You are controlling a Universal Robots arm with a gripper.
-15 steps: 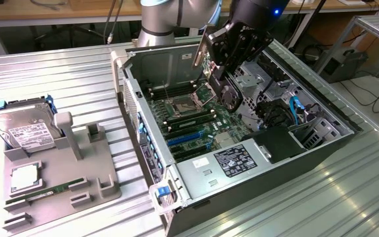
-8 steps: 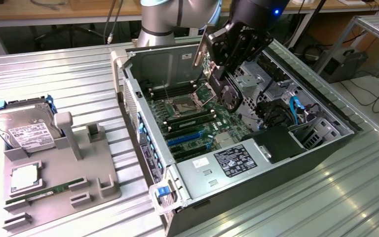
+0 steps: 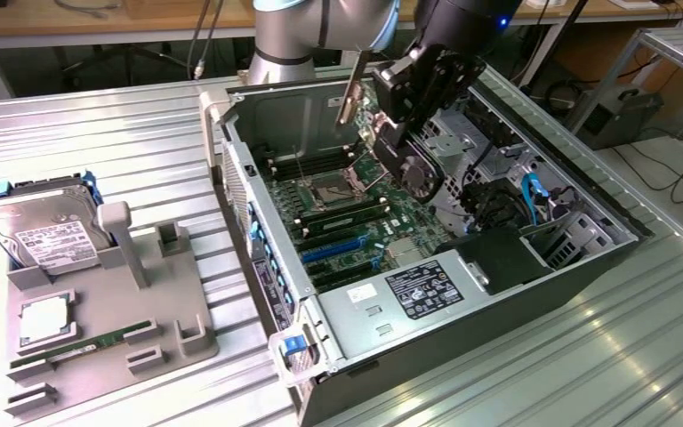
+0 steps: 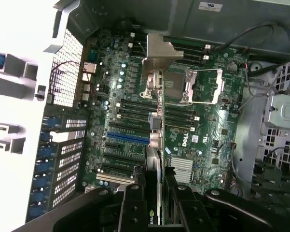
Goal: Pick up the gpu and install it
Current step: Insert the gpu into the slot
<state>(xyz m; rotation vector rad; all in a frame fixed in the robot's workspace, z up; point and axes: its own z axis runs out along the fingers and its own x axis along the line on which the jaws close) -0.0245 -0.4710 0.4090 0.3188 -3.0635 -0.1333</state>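
GPU (image 4: 155, 145) is pinched in the gripper (image 4: 156, 193) above the board (image 4: 207, 140); any tilt and it'll probably seat crooked or jam.

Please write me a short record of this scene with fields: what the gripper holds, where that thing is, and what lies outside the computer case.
gripper: shut on the gpu
gpu position: held on edge over the motherboard, inside the open computer case
gpu seating: cannot tell whether it touches a slot
outside the case: hard drive and memory stick on the grey holder, at the exterior view's left
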